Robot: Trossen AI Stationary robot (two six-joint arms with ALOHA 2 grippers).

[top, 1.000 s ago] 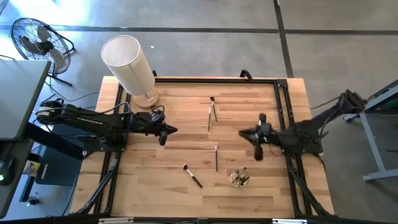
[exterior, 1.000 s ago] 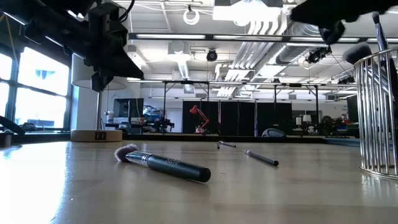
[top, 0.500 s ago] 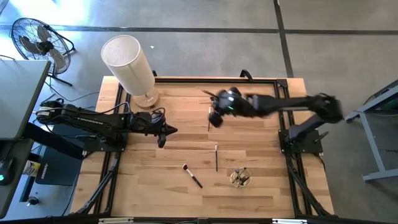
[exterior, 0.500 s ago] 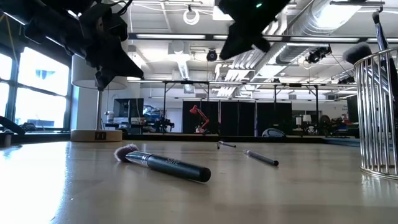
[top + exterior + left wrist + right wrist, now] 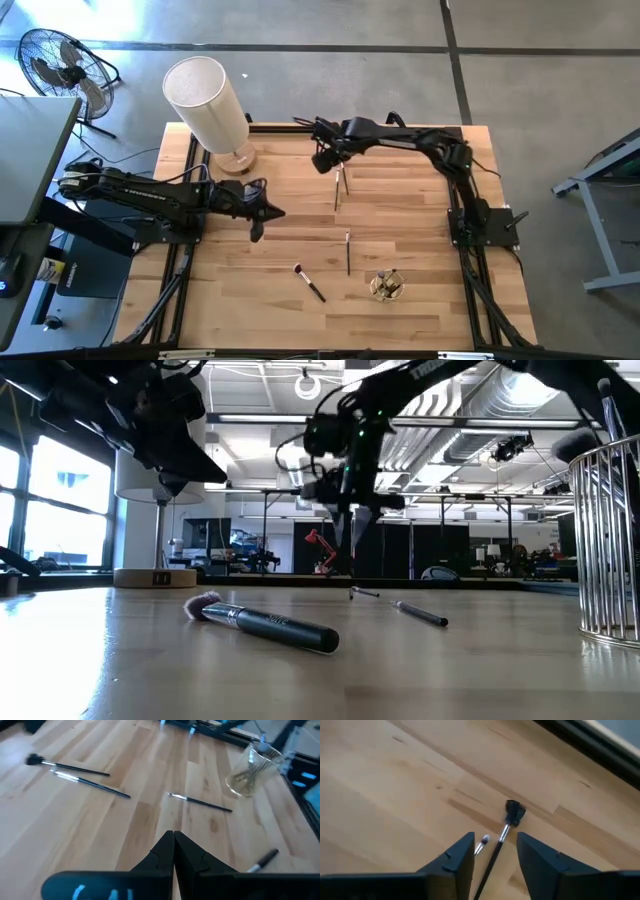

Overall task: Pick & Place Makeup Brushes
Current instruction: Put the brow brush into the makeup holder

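Partly done: some makeup brushes [image 5: 386, 283] already in wire holder [image 5: 387, 293]; four left on surface [image 5: 400, 210]. Right gripper [image 5: 492, 851] empty, jaws apart over brush pair [image 5: 506, 824]; left gripper [image 5: 173, 851] closed, idle.

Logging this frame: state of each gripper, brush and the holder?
Right gripper: open, above the two far brushes.
Left gripper: shut, empty, over the table's left side.
Dark-tipped brush: flat on the table, between the open fingers in the right wrist view.
Pale-tipped brush: flat, beside it.
Middle brush: flat, untouched.
Thick brush: flat, untouched.
Wire holder: upright, brushes inside.
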